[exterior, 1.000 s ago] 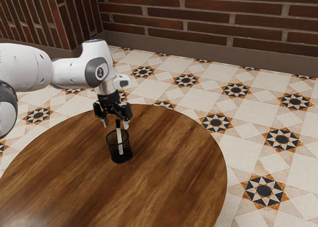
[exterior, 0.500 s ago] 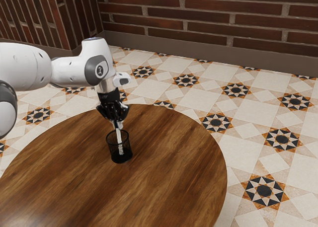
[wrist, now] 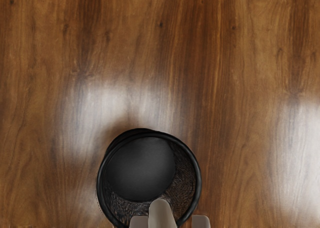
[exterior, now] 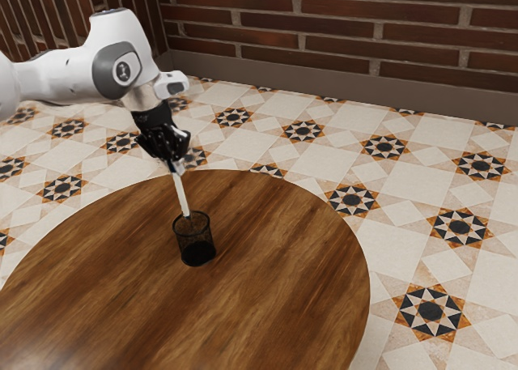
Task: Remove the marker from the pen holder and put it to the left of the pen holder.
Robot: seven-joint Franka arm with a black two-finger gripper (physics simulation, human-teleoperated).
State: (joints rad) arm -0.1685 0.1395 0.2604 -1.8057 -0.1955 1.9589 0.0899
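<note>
Past the round wooden table point(exterior: 283, 289) I saw star-patterned floor point(exterior: 324, 155) and brick wall point(exterior: 348, 23); my claw point(exterior: 176, 167) gripped the marker point(exterior: 183, 195), tilted above the upright pen holder point(exterior: 194, 234).

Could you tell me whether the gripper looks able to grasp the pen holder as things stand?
Probably not: the gripper is shut on the marker, which hangs over the pen holder and likely needs releasing first.
</note>
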